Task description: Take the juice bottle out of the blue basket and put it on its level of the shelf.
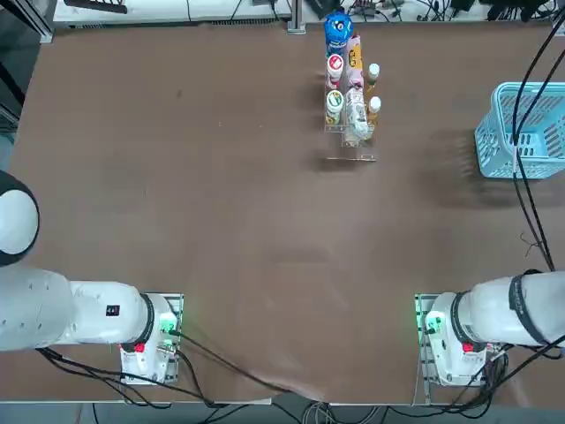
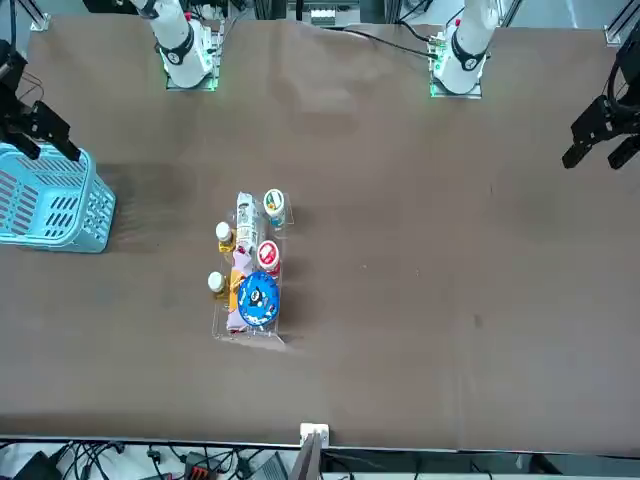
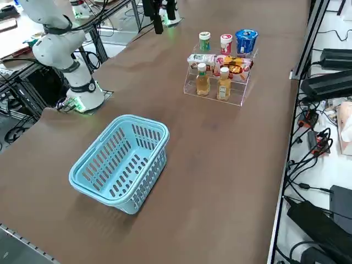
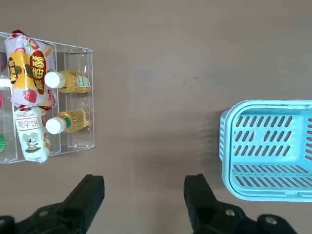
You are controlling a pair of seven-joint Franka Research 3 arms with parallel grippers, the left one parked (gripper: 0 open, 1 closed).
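Two juice bottles (image 4: 73, 82) (image 4: 73, 121) with white caps and amber liquid stand side by side on the lowest level of the clear shelf (image 4: 78, 58). They also show in the right side view as bottles (image 3: 203, 80) (image 3: 224, 84) at the front of the shelf (image 3: 214, 96). The blue basket (image 3: 118, 165) sits apart from the shelf near the table's right edge, and nothing shows inside it. My right gripper (image 4: 144, 195) hangs open high above the table between shelf and basket (image 4: 268, 146), holding nothing.
The shelf's upper levels carry snack packets (image 4: 29, 73), red-topped (image 3: 226, 43) and green-topped (image 3: 204, 41) bottles and a blue cup (image 3: 246, 40). Cables (image 1: 525, 177) hang over the basket. Bare brown tabletop (image 1: 221, 221) surrounds the shelf.
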